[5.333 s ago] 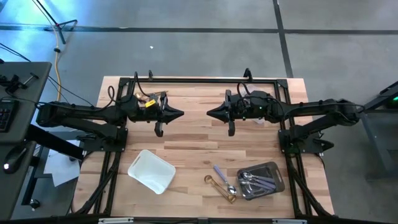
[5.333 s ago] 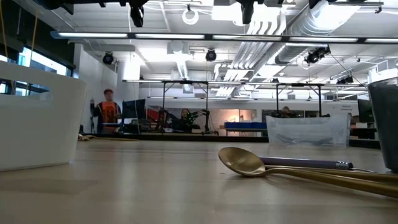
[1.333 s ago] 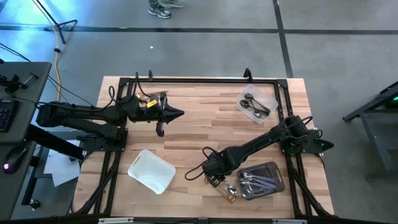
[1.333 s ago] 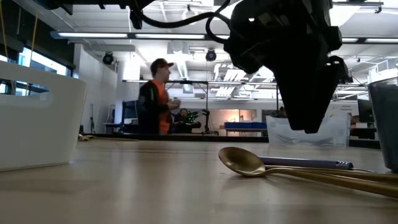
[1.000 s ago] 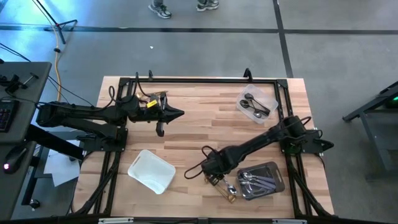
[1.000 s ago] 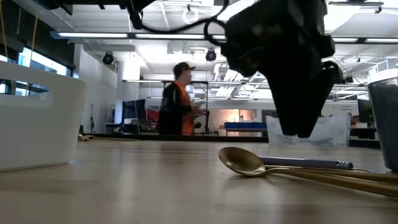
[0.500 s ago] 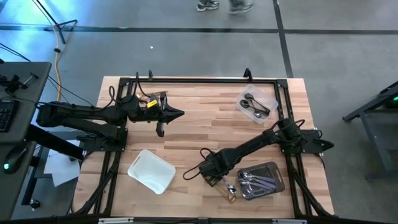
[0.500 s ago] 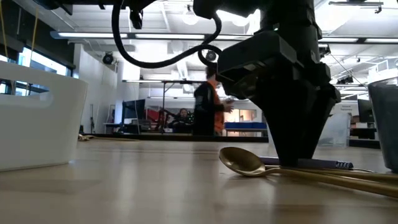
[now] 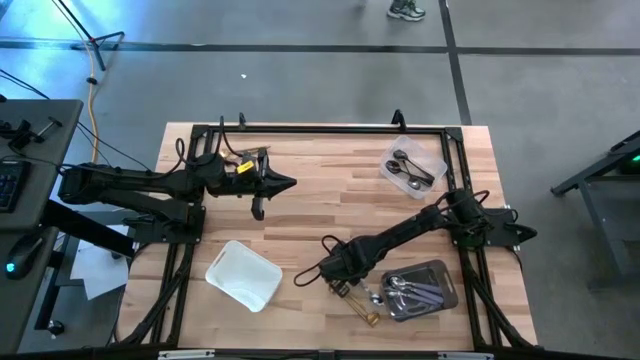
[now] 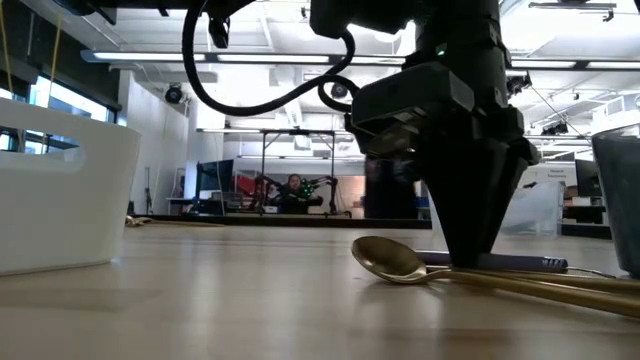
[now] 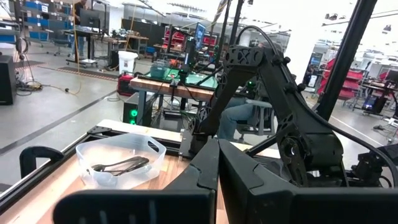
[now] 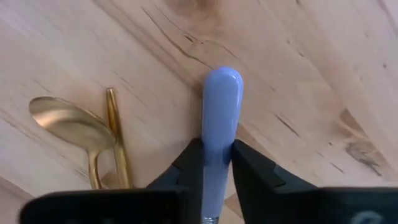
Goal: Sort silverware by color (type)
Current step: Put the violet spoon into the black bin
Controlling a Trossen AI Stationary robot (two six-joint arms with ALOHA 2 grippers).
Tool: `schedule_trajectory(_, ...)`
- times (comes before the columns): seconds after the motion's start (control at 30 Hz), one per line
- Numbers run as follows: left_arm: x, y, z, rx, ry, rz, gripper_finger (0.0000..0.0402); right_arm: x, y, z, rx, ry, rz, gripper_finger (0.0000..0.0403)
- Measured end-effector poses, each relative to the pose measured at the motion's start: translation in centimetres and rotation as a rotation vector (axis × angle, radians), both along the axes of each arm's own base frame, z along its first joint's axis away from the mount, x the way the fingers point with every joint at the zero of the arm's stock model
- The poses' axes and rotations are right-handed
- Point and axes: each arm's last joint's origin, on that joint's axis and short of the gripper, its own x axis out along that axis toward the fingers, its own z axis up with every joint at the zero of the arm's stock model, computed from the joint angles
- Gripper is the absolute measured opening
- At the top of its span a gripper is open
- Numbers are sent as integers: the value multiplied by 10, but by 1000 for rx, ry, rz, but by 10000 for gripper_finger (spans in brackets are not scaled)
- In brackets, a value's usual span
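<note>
Right wrist view: right gripper fingers clamping lavender utensil handle.

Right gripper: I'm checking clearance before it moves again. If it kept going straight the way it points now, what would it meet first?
The right gripper points down with its fingers closed on the purple utensil handle. Straight on, it would likely meet the wooden table directly beneath; the gold spoon lies off to one side.

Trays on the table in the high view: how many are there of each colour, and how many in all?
white tray: 1
clear tray: 1
dark grey tray: 1
Total: 3
</note>
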Motion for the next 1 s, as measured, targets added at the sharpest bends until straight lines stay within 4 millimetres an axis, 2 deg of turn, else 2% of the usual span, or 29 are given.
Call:
schedule_trajectory(0.07,0,0,0,0,1,0,0,0,0,0,-6,-3,12,35)
schedule_trajectory(0.23,0,0,0,0,1,0,0,3,-8,0,-39,-17,0,33)
schedule_trajectory(0.7,-1,0,3,-6,-31,-1,0,30,-68,0,-64,-144,-18,34)
schedule_trajectory(0.83,-8,-1,11,-4,-75,-2,0,40,-81,3,-134,-216,-13,33)
schedule_trajectory(1.0,-26,-2,28,3,-178,-2,0,52,-99,15,-205,-275,-2,32)
